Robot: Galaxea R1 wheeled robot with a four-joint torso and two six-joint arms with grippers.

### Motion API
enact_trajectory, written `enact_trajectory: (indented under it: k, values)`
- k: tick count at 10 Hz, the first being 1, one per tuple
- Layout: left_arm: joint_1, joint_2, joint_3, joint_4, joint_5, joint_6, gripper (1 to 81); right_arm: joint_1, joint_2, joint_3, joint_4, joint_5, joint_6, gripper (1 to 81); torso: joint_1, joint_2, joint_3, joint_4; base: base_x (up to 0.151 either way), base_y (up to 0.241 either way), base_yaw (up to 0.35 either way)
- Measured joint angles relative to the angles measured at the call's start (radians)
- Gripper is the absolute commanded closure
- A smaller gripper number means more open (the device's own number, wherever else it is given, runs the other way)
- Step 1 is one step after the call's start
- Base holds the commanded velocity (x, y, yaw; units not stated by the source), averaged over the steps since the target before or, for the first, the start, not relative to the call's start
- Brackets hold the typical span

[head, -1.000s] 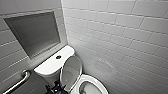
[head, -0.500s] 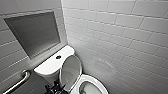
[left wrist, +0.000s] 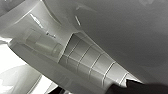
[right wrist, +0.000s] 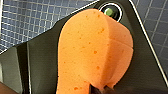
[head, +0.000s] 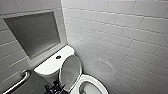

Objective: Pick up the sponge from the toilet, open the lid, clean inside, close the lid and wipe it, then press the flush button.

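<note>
One orange sponge (right wrist: 95, 50) is the nearest thing to you, and your right tool (right wrist: 98, 89) is pinching it. The dark tips press together on its lower end, and the soft block bulges and creases above the pinch. Behind it, small square floor tiles (right wrist: 30, 22) run in a grid.

Your left tool (head: 54, 88) shows as a dark shape low in the head view, just beside the foot of the raised lid (head: 70, 71). You cannot tell whether it is spread or pressed together. Its wrist camera looks from close up at glossy white ribbed moulding (left wrist: 87, 60); you cannot tell which part of the toilet that is.

The toilet (head: 43, 72) stands in the corner of the room. Its lid is up, leaning back toward the tank, with its hollow inner face turned to you. The oval seat ring (head: 97, 83) lies uncovered just to the right of the lid.

Beyond the lid, the flat white tank top (head: 53, 63) carries the small dark flush button (head: 58, 57) in its middle. A metal grab bar (head: 20, 80) is fixed to the wall left of the tank.

Farther off, a grey recessed panel (head: 33, 32) is set in the wall above the tank. White brick-shaped wall tiles (head: 120, 32) cover the wall on the right.
</note>
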Motion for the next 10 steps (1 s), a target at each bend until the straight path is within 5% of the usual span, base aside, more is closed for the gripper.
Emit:
enact_trajectory:
  k: [6,10]
  values:
    - [0.045,-0.034,0.009,0.197,-0.056,-0.097,1.0,0.001,0.0,0.0,0.0,-0.001,0.0,81.1,0.0,0.0,0.0,-0.001,0.0,0.0,0.0]
    - [0.087,-0.06,0.015,0.262,-0.106,-0.069,1.0,0.007,0.0,0.0,0.0,-0.001,0.0,81.1,0.0,0.0,0.0,-0.001,0.0,0.0,0.0]
